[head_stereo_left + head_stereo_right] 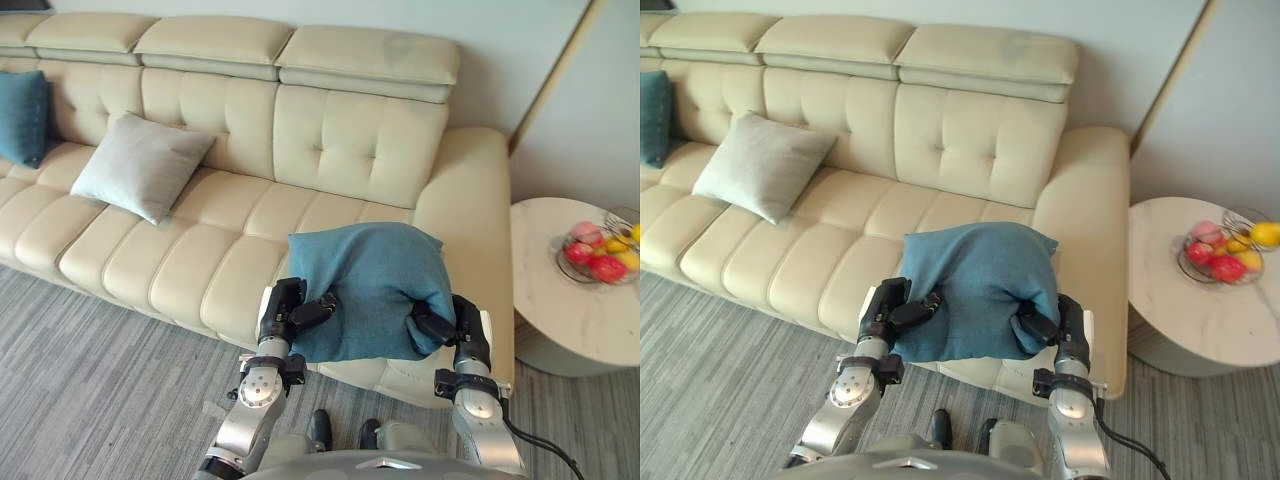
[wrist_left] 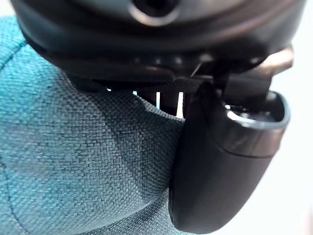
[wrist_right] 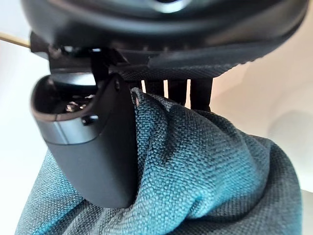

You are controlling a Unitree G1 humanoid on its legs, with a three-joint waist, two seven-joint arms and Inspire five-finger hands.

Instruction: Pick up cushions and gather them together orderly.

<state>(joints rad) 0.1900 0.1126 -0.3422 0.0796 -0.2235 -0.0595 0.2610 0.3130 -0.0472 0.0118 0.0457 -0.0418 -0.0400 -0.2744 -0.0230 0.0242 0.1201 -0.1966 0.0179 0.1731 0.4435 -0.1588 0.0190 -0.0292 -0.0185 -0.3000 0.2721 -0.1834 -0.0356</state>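
Note:
A teal cushion [image 1: 368, 285] is held up in front of the cream sofa [image 1: 250, 130], over its right-hand seat. My left hand [image 1: 290, 312] grips the cushion's left lower edge, thumb pressed into the cloth [image 2: 98, 166]. My right hand [image 1: 450, 325] grips its right lower edge, thumb and fingers pinching the fabric [image 3: 205, 176]. A light grey cushion [image 1: 140, 165] leans against the sofa's backrest further left. Another teal cushion [image 1: 22, 115] stands at the far left end of the sofa.
A round white side table [image 1: 575, 290] stands right of the sofa's arm, with a wire bowl of fruit [image 1: 600, 250] on it. Grey striped carpet [image 1: 90, 380] covers the floor in front of the sofa.

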